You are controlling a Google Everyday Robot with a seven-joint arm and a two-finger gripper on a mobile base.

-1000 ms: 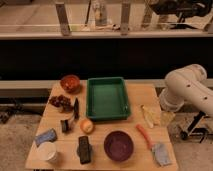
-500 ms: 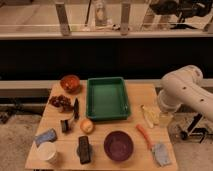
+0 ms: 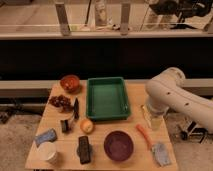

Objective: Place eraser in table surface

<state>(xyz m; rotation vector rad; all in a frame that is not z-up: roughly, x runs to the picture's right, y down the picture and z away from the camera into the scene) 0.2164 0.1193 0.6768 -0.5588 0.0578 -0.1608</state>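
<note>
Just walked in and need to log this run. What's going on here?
A robot arm reaches in from the right, its gripper hanging high over the right edge of the table surface, beside the green tray. It is well away from the eraser, which lies flat near the table's front edge, between the white cup and the purple bowl, with nothing touching it.

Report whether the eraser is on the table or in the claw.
On the table: the eraser lies flat near the front edge; the claw hangs apart at the right edge.
</note>
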